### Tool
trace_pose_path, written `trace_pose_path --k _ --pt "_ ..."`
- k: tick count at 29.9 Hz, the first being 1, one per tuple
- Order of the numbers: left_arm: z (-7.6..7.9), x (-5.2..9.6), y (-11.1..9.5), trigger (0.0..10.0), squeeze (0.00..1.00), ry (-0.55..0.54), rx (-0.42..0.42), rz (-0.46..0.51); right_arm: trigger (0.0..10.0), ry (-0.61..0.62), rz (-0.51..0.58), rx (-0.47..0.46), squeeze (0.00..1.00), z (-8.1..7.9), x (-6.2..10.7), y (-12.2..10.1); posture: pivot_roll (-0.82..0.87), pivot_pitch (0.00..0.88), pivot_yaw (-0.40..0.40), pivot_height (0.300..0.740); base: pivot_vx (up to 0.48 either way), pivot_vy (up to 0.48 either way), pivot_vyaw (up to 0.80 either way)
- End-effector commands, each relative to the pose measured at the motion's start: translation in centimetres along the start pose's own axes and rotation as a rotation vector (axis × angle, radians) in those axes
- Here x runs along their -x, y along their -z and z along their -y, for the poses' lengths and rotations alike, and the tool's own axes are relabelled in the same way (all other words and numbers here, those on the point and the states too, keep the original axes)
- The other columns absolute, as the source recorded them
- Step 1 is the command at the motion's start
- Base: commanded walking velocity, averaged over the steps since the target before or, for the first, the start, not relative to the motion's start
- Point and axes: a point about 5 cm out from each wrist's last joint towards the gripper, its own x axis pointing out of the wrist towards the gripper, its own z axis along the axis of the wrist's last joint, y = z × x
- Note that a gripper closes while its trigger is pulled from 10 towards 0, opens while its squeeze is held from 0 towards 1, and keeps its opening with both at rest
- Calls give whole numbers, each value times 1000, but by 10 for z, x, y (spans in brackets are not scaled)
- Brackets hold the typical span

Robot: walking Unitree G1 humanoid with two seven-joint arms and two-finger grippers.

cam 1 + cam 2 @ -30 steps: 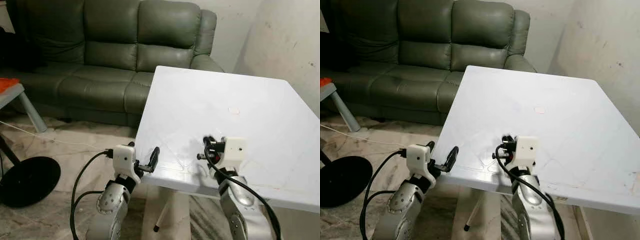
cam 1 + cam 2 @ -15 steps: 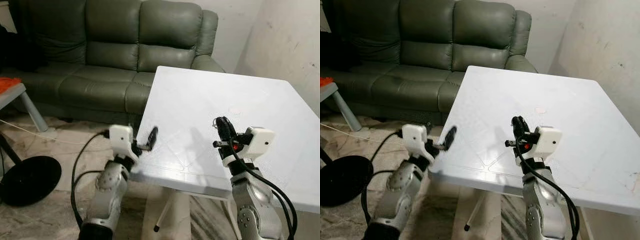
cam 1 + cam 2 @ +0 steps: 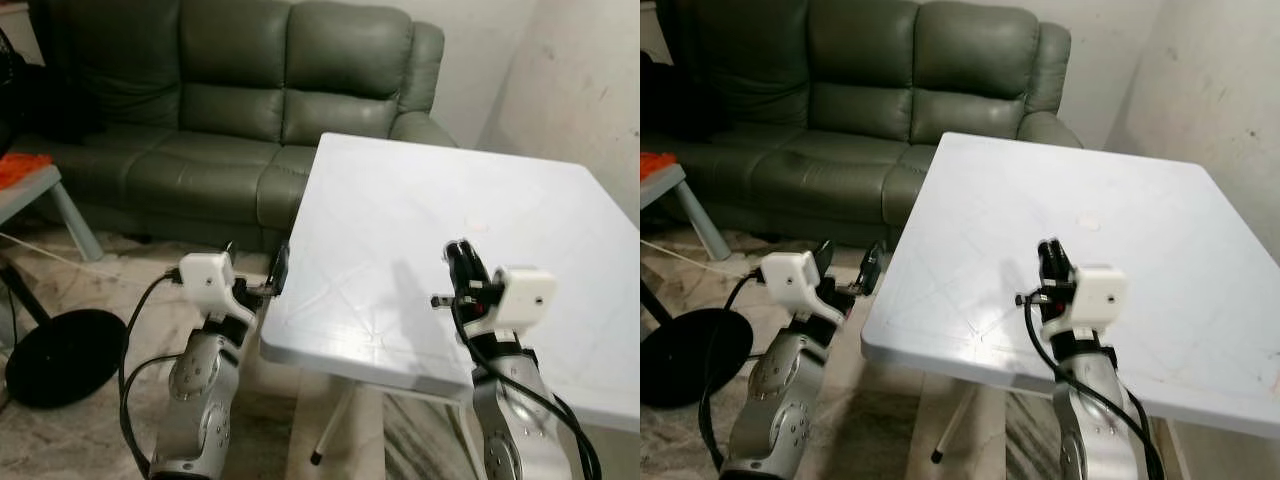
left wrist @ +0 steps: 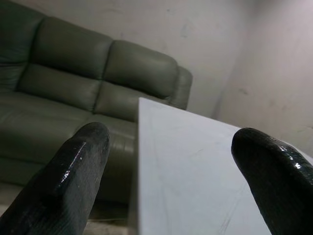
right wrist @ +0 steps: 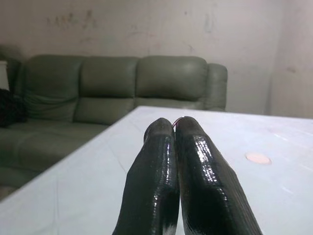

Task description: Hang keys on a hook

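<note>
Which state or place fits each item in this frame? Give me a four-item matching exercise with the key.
Column one:
1. left pincer
2. right pincer
3. green leather sofa
4. small round pinkish mark

Column two:
A. fingers pressed together, over the white square plastic table
B. on the tabletop, ahead of the right pincer
C. fingers spread apart, at the table's left edge
D. against the wall beyond the table

Pairs: 1-C, 2-A, 3-D, 4-B

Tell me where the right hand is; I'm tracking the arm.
The right hand, fingers shut, hovers over the white table near its front edge, on the robot's right, with the green sofa beyond.
</note>
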Motion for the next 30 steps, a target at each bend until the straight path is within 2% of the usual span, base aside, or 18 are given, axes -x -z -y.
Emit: trace_pose_path --k 1,7,11,15,18,23,30 --pt "-2 2 -3 10000 0 -15 -6 10 10000 22 8 17 0 3 3 0 -9 0 -58 740 0 0 0" --pt "-26 8 5 10000 0 -90 -33 -30 10000 91 -58 58 0 16 12 15 -8 0 -55 740 0 0 0" --pt "-29 3 1 10000 0 -92 -35 -23 10000 102 -84 61 0 17 9 17 -10 0 -49 740 0 0 0" --pt "-29 -8 -6 10000 0 -91 -47 -12 10000 112 -108 74 0 19 4 19 -6 0 -45 740 0 0 0" --pt "-33 -16 -6 10000 0 -112 -61 -28 10000 112 -113 75 0 18 -3 19 -8 0 -43 740 0 0 -748" --pt "-33 -18 -3 10000 0 -129 -48 -43 10000 106 -110 78 0 17 -9 18 -22 0 -36 740 0 0 -788" --pt "-31 -18 -1 10000 0 -122 -44 -45 10000 109 -120 72 0 17 -8 19 -16 2 -44 740 0 0 -788"
